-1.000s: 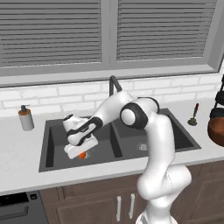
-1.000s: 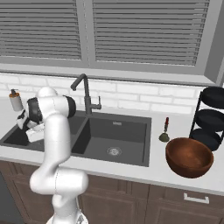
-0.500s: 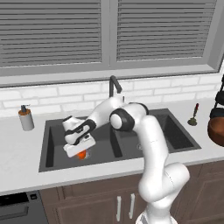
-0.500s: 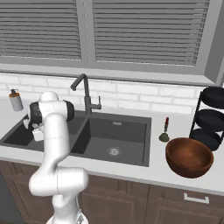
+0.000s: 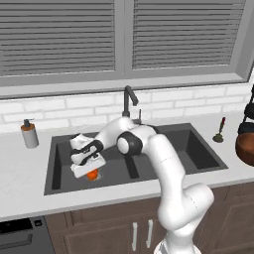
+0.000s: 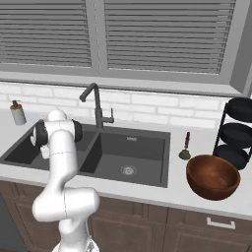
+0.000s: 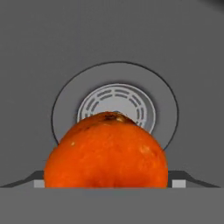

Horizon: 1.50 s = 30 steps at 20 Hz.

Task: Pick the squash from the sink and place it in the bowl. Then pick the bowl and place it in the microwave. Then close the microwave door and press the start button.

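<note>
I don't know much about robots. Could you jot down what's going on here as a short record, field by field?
Place: kitchen counter with a dark double sink under a shuttered window
Arm: reaching down into the sink's left basin
Gripper: jaws wide, low over the squash, not closed on it
Squash: small, orange, lying by the left basin's drain
Bowl: reddish-brown, empty, on the counter to the right of the sink
Other items: faucet, soap dispenser, black tiered rack
Task stage: squash not yet picked up

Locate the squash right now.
The squash sits in the left basin of the sink, by its drain. The left base view shows it directly under the gripper; the bowl stands far right.
</note>
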Tool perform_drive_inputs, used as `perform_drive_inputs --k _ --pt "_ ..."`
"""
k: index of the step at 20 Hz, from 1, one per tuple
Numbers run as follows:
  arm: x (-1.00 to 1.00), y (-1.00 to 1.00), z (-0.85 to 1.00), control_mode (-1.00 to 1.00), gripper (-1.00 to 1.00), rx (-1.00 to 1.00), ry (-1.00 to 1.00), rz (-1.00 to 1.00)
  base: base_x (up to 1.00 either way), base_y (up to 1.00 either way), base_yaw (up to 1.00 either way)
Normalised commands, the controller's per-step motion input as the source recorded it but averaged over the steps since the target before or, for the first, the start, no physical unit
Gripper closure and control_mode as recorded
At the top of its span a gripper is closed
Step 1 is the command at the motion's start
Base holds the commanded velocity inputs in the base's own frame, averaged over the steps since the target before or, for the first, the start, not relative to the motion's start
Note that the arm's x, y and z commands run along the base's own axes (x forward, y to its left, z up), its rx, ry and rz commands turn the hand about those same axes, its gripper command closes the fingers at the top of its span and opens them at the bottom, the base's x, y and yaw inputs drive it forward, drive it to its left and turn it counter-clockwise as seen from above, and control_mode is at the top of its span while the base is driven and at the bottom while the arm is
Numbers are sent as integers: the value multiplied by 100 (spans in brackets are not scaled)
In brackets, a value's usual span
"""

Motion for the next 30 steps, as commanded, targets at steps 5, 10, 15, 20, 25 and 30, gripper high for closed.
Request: perform_drive_inputs --k 5,10,15,20,25,30 --pt "45 5 -32 -100 100 -1 0 0 0 0 0" --pt "-16 -2 46 -100 100 2 0 0 0 0 0" --pt "-82 0 100 -100 100 0 -9 0 0 0 0" --pt "-73 0 100 -100 100 0 -6 0 0 0 0" --pt "-31 -39 100 -100 100 -2 0 0 0 0 0" --pt "-18 -99 90 -100 100 0 0 0 0 0 0"
